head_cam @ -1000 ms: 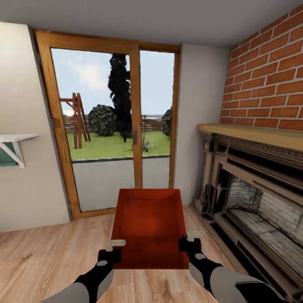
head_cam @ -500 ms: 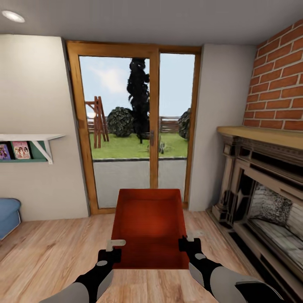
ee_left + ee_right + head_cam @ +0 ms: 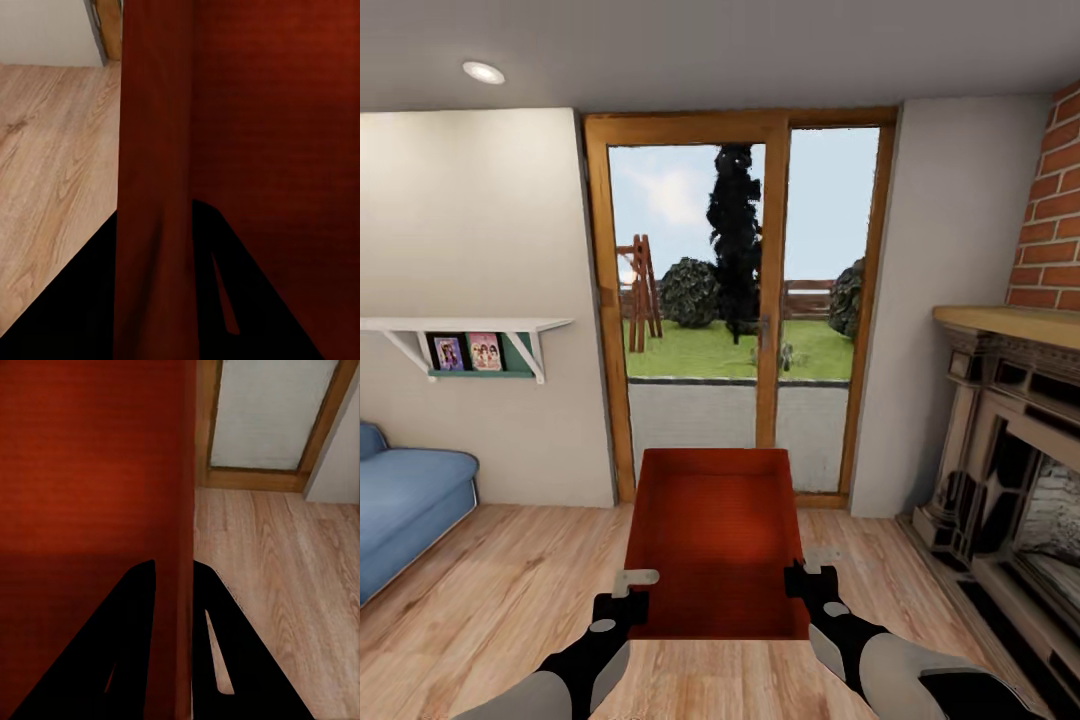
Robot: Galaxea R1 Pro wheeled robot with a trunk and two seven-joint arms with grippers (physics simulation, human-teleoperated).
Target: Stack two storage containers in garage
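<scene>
stage: transport, early | container (image 3: 715,540) held off the wood floor (image 3: 510,590) in living room | left gripper (image 3: 628,592) and right gripper (image 3: 808,570) fingers pinching its side walls | left: reach garage, stack both

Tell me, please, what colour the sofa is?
Blue; the sofa shows best in the head view.
</scene>
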